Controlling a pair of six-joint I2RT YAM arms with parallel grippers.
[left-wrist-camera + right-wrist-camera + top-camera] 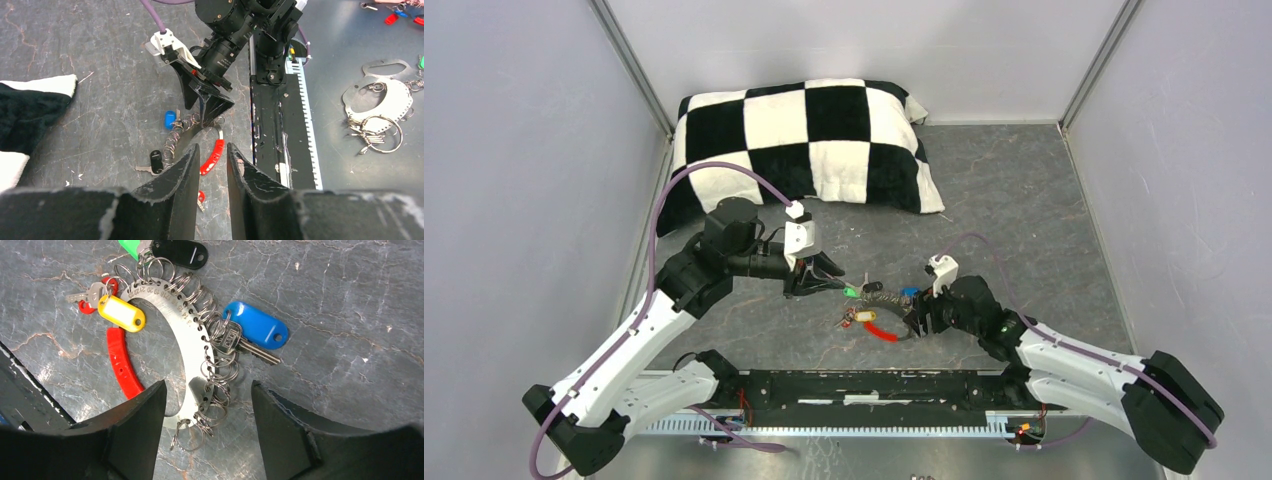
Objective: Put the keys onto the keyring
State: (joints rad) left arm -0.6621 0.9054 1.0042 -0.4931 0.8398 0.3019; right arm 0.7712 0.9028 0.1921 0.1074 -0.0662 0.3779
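Observation:
The keyring (159, 292) is a flat silvery crescent plate carrying several small split rings, lying on the grey table (1024, 220). Keys hang on it with blue (255, 324), yellow (122, 313), green (131, 246) and black (180, 252) tags, plus a small red key (86, 305); a red curved handle (122, 362) lies beside it. My right gripper (207, 390) is open, jaws either side of the plate's lower end, not touching. My left gripper (212, 150) hovers just left of the bunch (869, 305), jaws narrowly apart and empty. The green tag is hidden in the left wrist view.
A black-and-white checkered pillow (804, 140) lies at the back left. A black rail (874, 385) runs along the near edge. Grey walls enclose three sides. Other key bunches (380, 105) lie below the table edge in the left wrist view.

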